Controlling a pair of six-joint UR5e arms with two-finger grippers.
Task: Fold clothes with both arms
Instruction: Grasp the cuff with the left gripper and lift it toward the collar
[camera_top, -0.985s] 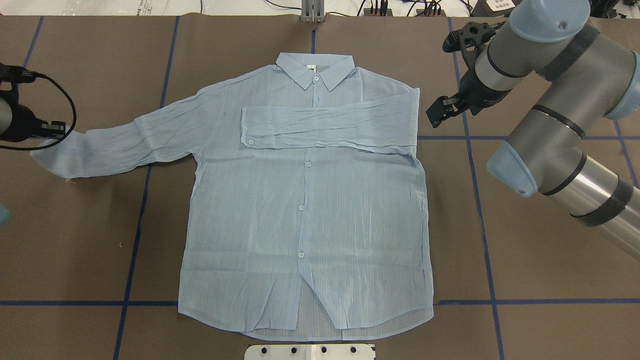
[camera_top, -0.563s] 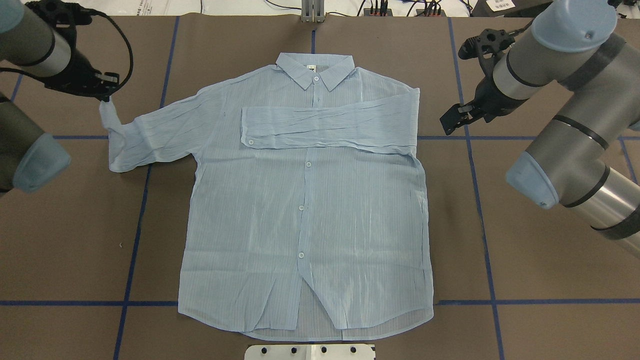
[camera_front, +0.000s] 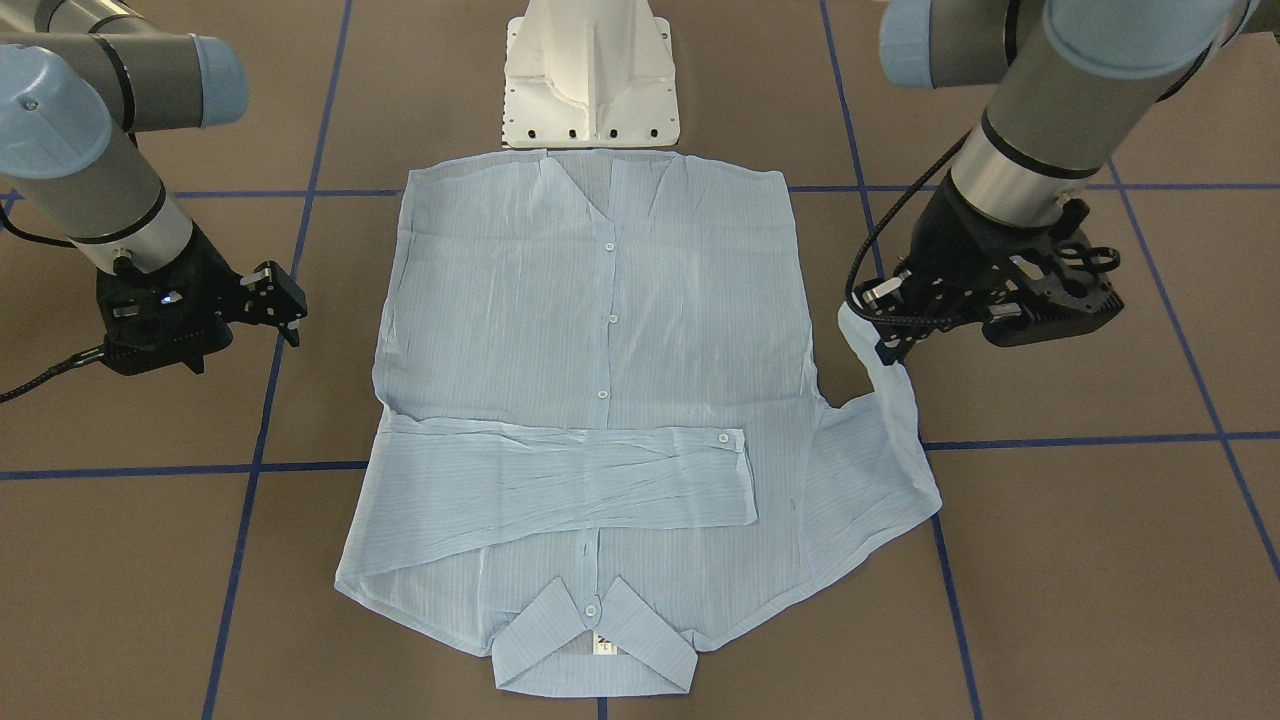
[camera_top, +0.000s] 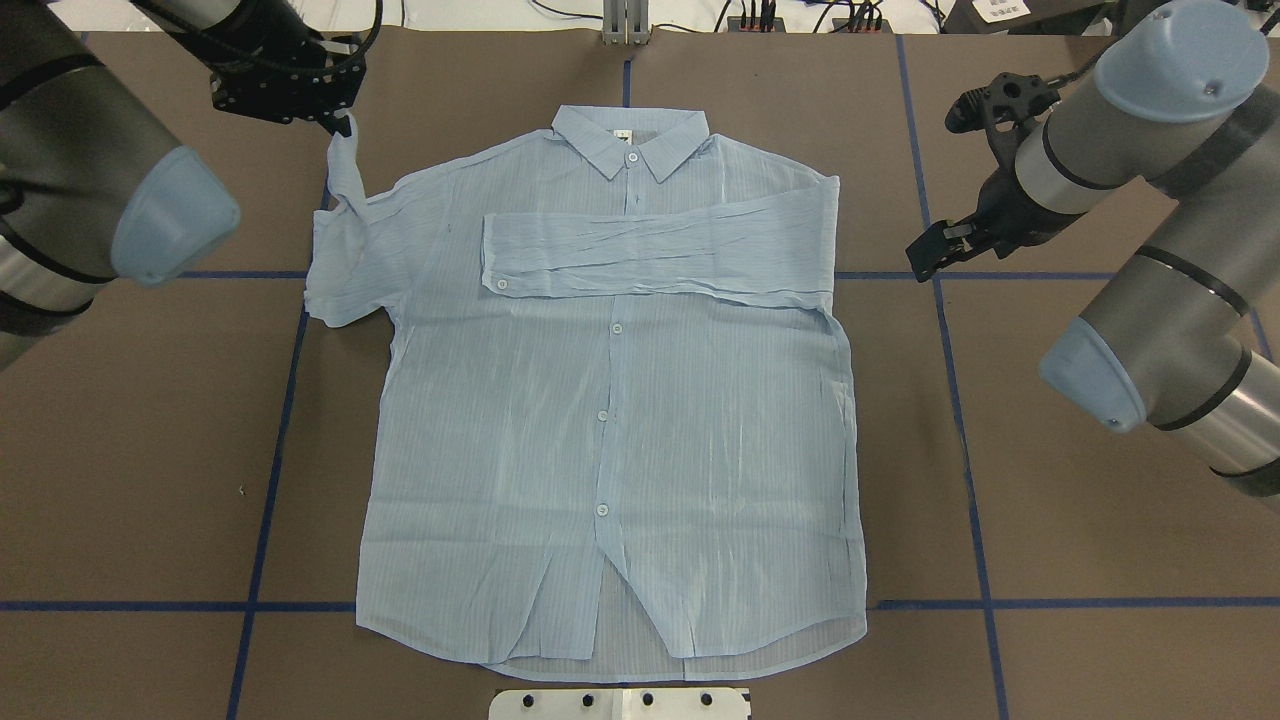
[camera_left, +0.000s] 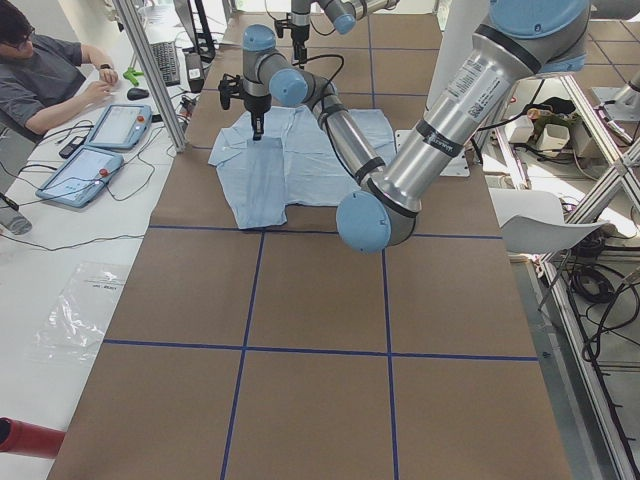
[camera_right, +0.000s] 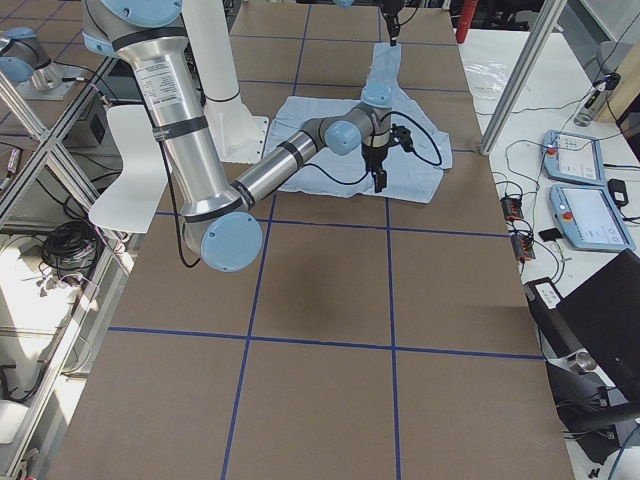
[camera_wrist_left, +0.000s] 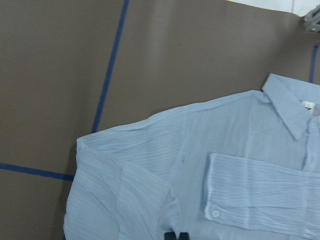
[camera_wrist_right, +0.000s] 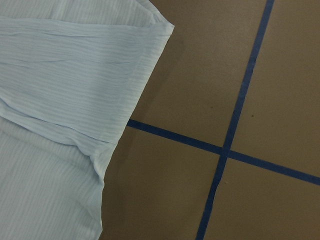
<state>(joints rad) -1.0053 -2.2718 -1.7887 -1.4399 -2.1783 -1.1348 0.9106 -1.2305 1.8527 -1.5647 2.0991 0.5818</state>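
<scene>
Left end effector (camera_top: 343, 124) pinched on shirt (camera_top: 520, 420) sleeve, right end effector (camera_top: 925, 255) spread, empty; brown table (camera_top: 1100, 660), blue tape grid (camera_top: 961, 450)

light-blue shirt (camera_wrist_right: 60, 90) edge, brown table (camera_wrist_right: 200, 65), crossing blue tape lines (camera_wrist_right: 222, 152)

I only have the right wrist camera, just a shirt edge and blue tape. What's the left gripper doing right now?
Observer: The left gripper is shut on the cuff of the unfolded sleeve, lifted off the table.
Operator: And the other sleeve?
Observer: The folded sleeve lies flat across the chest, cuff past the button line.
Operator: Is my right gripper holding anything?
Observer: No, the right gripper is open and empty, off the shirt's edge.
</scene>
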